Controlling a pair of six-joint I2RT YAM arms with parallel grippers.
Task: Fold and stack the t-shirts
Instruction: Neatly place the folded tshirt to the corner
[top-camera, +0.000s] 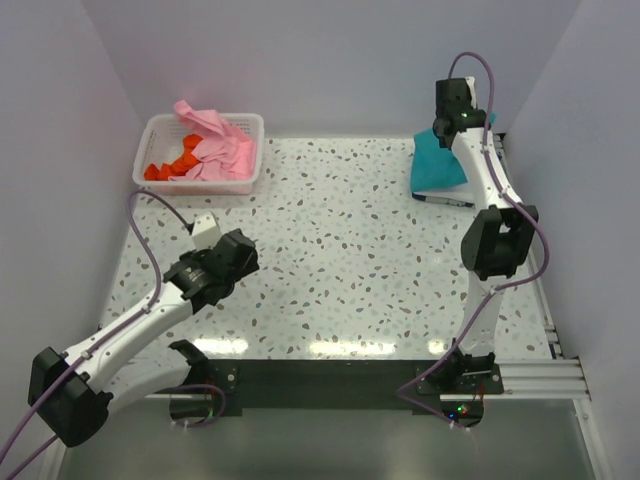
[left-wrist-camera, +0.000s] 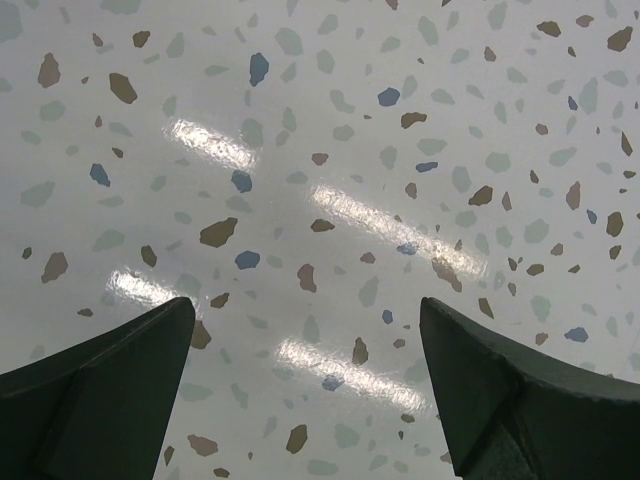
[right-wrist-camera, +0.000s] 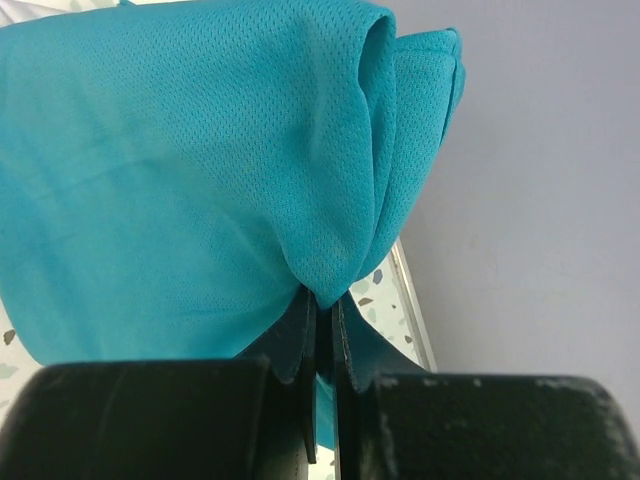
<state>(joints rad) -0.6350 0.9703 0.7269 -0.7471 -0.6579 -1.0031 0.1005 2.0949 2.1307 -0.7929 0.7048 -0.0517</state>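
The right gripper (right-wrist-camera: 322, 318) pinched a fold of the teal shirt (right-wrist-camera: 190, 170), bunched just beyond its shut jaws, perhaps above a stack (top-camera: 447, 199); the left gripper (left-wrist-camera: 305, 312) gaped empty, well apart.

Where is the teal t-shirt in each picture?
Top external: teal t-shirt at the far right of the speckled tabletop.
Left wrist: not in it, only tabletop.
Right wrist: fills the upper left, pinched in the shut right end effector.
Shared landmark: the speckled tabletop, just a sliver in the right wrist view.
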